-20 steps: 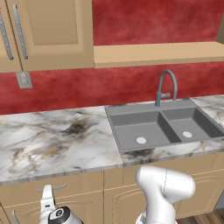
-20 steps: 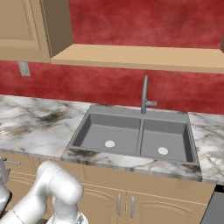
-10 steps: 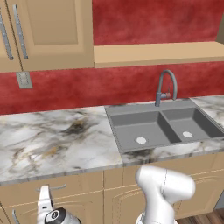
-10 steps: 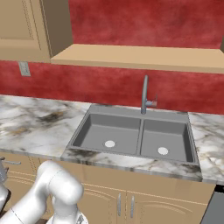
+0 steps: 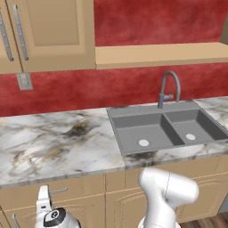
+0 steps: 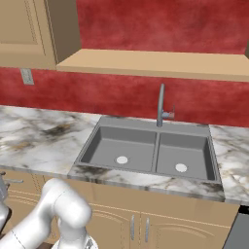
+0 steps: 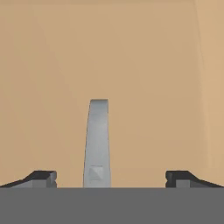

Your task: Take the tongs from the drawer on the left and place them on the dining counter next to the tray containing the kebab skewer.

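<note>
The gripper point(image 7: 111, 177) stands wide open, straddling the drawer handle point(image 7: 97, 142) against the drawer point(image 7: 144, 65) front. Centre the bar, close squarely, then pull straight back.

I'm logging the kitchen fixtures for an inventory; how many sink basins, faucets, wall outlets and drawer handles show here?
Sink basins: 2
Faucet: 1
Wall outlet: 1
Drawer handle: 1, between the open jaws
Total: 5
</note>
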Motion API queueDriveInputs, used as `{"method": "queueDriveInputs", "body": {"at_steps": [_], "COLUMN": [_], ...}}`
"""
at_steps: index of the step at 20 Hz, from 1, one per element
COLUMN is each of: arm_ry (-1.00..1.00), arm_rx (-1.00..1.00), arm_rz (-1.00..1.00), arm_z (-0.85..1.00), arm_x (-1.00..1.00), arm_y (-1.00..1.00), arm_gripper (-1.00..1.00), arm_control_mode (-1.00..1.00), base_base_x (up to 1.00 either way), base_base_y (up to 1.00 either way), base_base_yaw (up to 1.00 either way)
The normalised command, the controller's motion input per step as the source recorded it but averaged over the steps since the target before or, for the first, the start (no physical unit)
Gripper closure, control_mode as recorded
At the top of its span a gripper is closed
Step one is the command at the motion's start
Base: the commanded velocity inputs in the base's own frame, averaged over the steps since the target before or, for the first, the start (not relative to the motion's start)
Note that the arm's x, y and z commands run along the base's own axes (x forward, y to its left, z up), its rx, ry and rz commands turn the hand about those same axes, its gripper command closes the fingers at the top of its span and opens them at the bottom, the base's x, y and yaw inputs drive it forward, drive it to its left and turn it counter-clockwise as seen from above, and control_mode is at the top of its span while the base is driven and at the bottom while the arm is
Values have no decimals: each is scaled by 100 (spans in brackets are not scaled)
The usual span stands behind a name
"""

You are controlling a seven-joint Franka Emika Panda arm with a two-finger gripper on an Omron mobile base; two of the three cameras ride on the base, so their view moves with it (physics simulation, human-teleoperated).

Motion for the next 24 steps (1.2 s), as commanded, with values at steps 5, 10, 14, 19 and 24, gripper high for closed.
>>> {"method": "queueDriveInputs", "body": {"at_steps": [5, 10, 14, 19, 24], "arm_ry": [0, 0, 0, 0, 0], "arm_rx": [0, 0, 0, 0, 0], "arm_rz": [0, 0, 0, 0, 0], "arm_z": [-21, -34, -20, 0, 0], "arm_x": [11, 7, 2, 0, 0], "arm_y": [0, 1, 1, 1, 0], "arm_gripper": [-100, -100, -100, -100, -100], "arm_control_mode": [-100, -100, -100, -100, -100], "base_base_x": [0, 0, 0, 0, 0], "base_base_y": [0, 0, 0, 0, 0], "base_base_yaw": [0, 0, 0, 0, 0]}}
